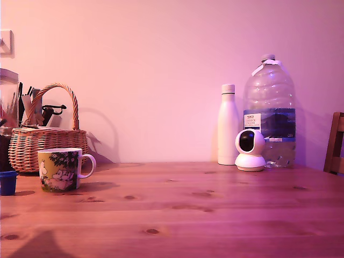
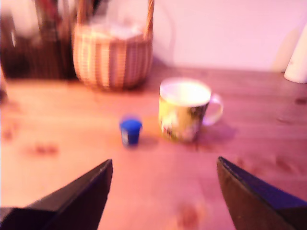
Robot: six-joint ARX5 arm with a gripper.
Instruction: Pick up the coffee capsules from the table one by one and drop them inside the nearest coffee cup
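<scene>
A dark-blue coffee capsule (image 1: 7,183) stands on the reddish-brown wooden table (image 1: 204,209) at the exterior view's far left edge, beside the coffee cup (image 1: 60,169), a mug with a yellow-green cartoon picture and a white handle. The wrist view, which is blurred, shows the capsule (image 2: 130,131) upright close to the cup (image 2: 184,109). My gripper (image 2: 164,165) is open, its two dark fingers (image 2: 81,199) spread wide and empty, some way short of both objects. The gripper is out of the exterior view; only a shadow lies on the table at its lower left.
A wicker basket (image 1: 45,137) with utensils stands behind the cup. At the back on the exterior view's right are a white bottle (image 1: 228,126), a large water jug (image 1: 270,110) and a small white camera (image 1: 250,150). A chair back (image 1: 336,144) shows at the right edge.
</scene>
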